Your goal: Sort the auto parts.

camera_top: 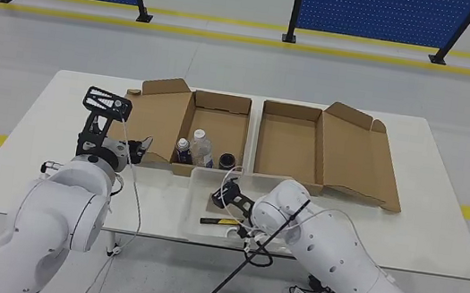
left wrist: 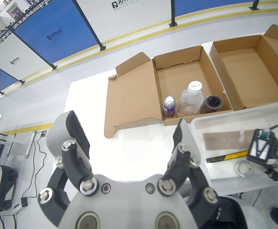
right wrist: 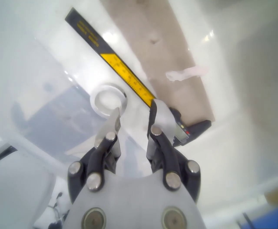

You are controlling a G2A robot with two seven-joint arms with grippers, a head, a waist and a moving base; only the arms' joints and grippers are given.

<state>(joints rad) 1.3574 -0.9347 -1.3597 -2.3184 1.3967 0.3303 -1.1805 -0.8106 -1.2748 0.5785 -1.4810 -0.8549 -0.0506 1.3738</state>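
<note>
The right gripper (right wrist: 135, 107) hangs inside the white tray (left wrist: 217, 117), released, with its fingers apart and nothing between them. One fingertip is over the metal ring (right wrist: 95, 106) and the other is at the yellow-and-black caliper (right wrist: 121, 67). The ring lies at 6 o'clock of the caliper, which rests beside a brown card (right wrist: 169, 54). The tray sits on the worktop (camera_top: 439, 239) at 6 o'clock of the two cardboard boxes. In the left box (left wrist: 178, 58), a spray can (left wrist: 169, 106), a clear bottle (left wrist: 191, 99) and a black cylinder (left wrist: 211, 105) stand along the near wall. The left gripper (left wrist: 126, 121) hovers released at 9 o'clock of the can, jaws wide.
</note>
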